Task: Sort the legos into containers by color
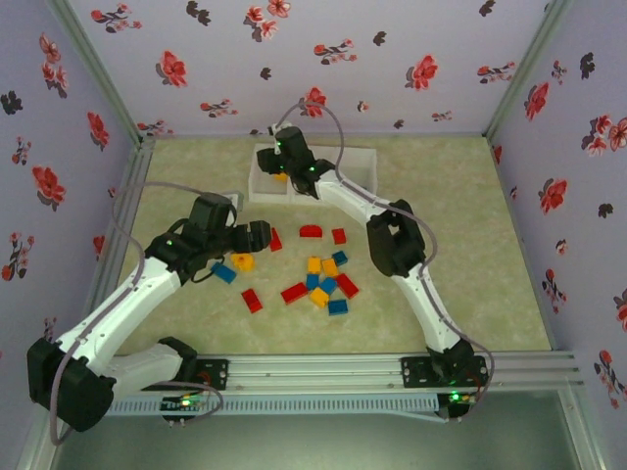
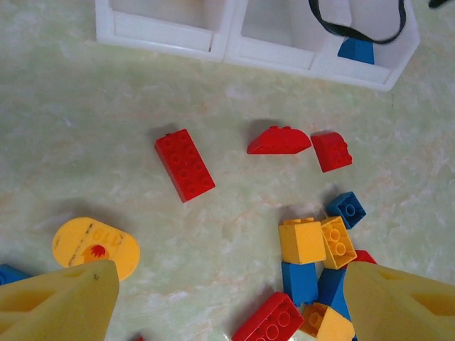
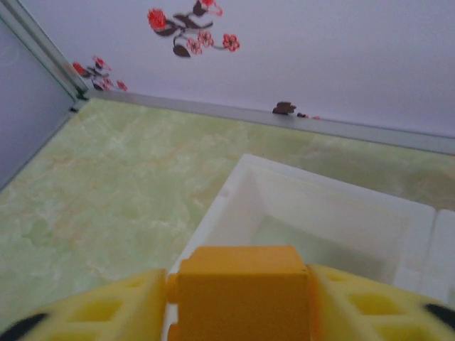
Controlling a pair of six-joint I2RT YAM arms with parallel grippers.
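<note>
My right gripper (image 1: 282, 168) is over the left bin of the white containers (image 1: 361, 157), shut on a yellow-orange brick (image 3: 242, 291). In the right wrist view that brick hangs above the bin's near corner (image 3: 234, 177). My left gripper (image 1: 261, 235) hovers high and open over the table, left of the loose legos. Ahead of it lie a red brick (image 2: 185, 165), a red arched brick (image 2: 279, 141) and a smaller red brick (image 2: 331, 150). Near its right finger (image 2: 405, 305) lies a cluster of yellow (image 2: 301, 240), blue (image 2: 299, 280) and red (image 2: 274, 320) bricks. A blue brick (image 2: 355, 51) lies in the right bin.
A yellow rounded piece (image 2: 96, 246) lies by my left finger (image 2: 64, 305). More bricks lie on the table at mid-front (image 1: 323, 284), with a red one (image 1: 252, 300) and a blue one (image 1: 224, 272) to the left. Flowered walls enclose the table.
</note>
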